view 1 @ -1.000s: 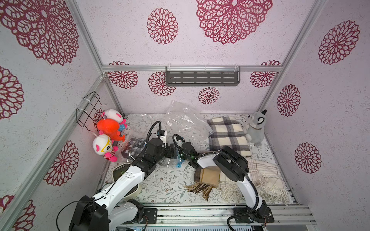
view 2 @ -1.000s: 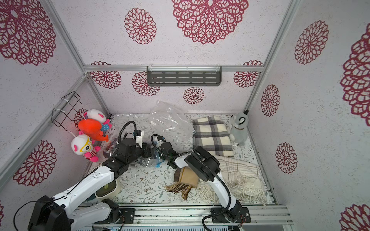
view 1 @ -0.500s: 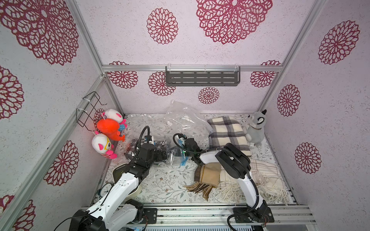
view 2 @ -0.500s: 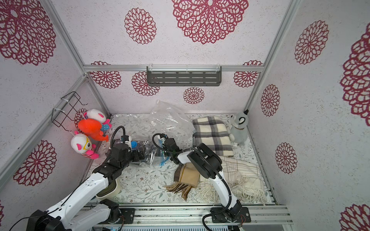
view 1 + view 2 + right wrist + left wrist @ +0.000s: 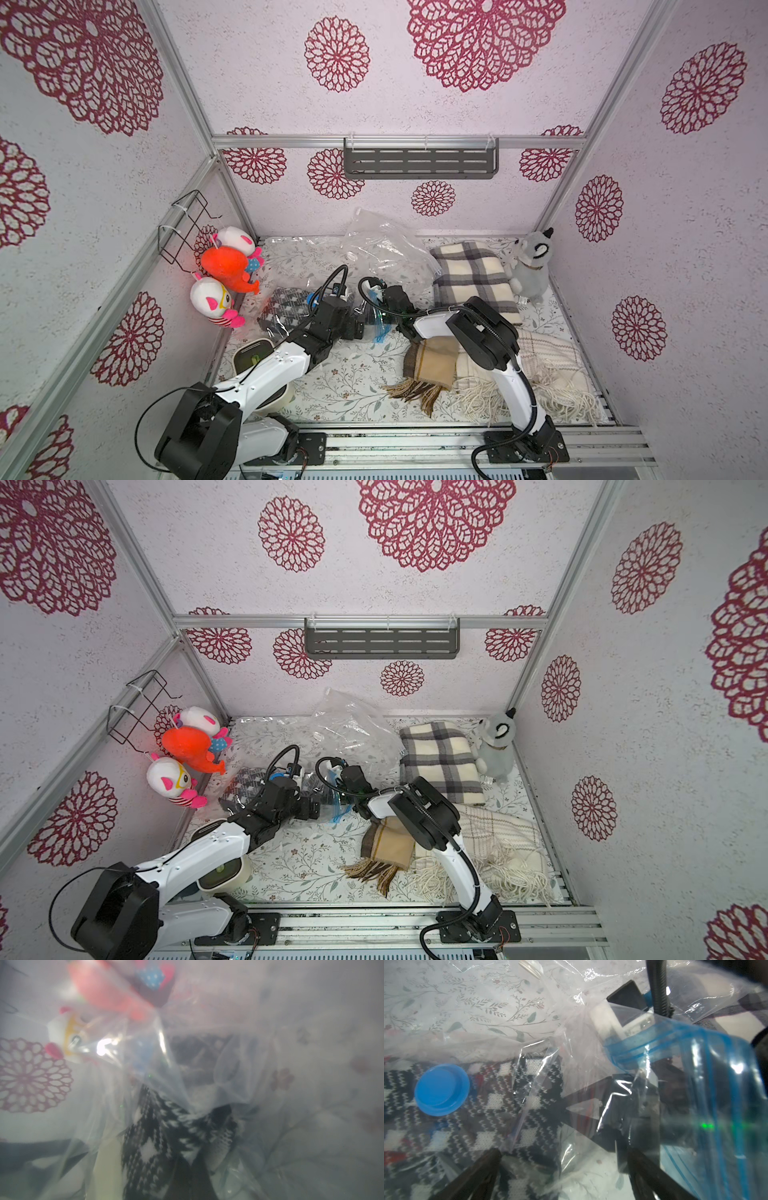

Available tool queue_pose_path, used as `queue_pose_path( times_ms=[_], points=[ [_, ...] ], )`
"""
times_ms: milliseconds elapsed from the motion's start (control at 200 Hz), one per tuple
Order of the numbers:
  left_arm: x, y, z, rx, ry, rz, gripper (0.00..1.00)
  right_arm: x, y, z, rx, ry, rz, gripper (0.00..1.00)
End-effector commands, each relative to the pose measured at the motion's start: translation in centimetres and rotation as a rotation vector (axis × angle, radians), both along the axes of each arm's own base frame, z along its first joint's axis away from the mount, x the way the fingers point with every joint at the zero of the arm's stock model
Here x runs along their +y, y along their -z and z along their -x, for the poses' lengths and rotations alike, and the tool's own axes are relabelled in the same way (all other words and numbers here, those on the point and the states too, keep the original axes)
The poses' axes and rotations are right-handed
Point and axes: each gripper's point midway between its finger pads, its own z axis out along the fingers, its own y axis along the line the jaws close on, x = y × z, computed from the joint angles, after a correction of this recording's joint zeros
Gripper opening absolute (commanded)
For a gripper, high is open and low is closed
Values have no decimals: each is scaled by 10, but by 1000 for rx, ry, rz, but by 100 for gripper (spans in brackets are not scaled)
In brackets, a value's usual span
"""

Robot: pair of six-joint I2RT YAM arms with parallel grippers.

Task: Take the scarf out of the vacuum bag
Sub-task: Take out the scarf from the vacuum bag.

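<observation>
— Near the left edge of the bench (image 5: 345,378), about halfway back, the vacuum bag (image 5: 571,1064) is lying crumpled; the scarf (image 5: 508,1105), a black-and-white knit, is sitting inside it under the clear film.

— Is any of the knit lying outside the plastic?

— The top views are not showing that clearly enough to tell; in the left wrist view the film is covering the knit, and the round blue valve cap (image 5: 442,1089) is resting on top of it; the blue zip strip (image 5: 643,1047) is facing the middle of the bench.

— What is the left gripper (image 5: 358,327) doing?

— It is hovering just beside the zip end with its jaws spread wide; its fingers (image 5: 477,1174) are gripping nothing, though loose film is lying between them.

— And the right gripper (image 5: 188,1159)?

— It is reaching in at the same end with plastic draping all round it; its jaws are pressing together on a fold of the scarf.

— What else is lying on the bench?

— A plaid blanket (image 5: 469,274) is lying toward the back right corner; a tan wrap (image 5: 432,361) and a cream fringed throw (image 5: 548,365) are lying side by side toward the front right corner, the wrap close to the bag.
</observation>
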Motion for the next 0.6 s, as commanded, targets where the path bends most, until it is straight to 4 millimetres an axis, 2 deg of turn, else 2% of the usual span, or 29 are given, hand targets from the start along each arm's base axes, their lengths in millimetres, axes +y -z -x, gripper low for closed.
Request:
queue_pose_path(
  times_ms=[0, 40, 80, 105, 115, 135, 250, 350, 475, 540, 595],
  points=[
    [-8, -1, -13, -27, 43, -30, 91, 3, 8, 10, -2, -44, 12, 0],
    [-13, 0, -15, -22, 58, -20, 79, 4, 9, 10, -4, -45, 13, 0],
    [-17, 2, -17, -21, 77, -4, 57, 5, 11, 11, -2, -49, 16, 0],
    [-19, 2, -19, -22, 81, 6, 34, 6, 12, 12, 0, -54, 14, 0],
    [-19, 2, -20, -21, 79, 8, 20, 6, 12, 12, 0, -54, 14, 0],
    [-18, 3, -21, -18, 71, 9, 0, 6, 12, 12, 1, -55, 13, 0],
    [-5, 9, -24, 8, 17, -17, 0, 3, 11, 15, -1, -58, 20, 0],
    [26, 12, -28, 5, -115, -57, 0, -3, 2, 18, -16, -67, 35, 0],
    [74, 36, -30, 86, -319, -112, 0, -27, -9, 18, -20, -62, 71, 0],
    [80, 54, -33, 152, -333, -76, 0, -38, -10, 20, -20, -63, 105, 0],
    [78, 58, -38, 160, -322, -36, 0, -44, -11, 23, -27, -61, 136, 0]
  ],
)
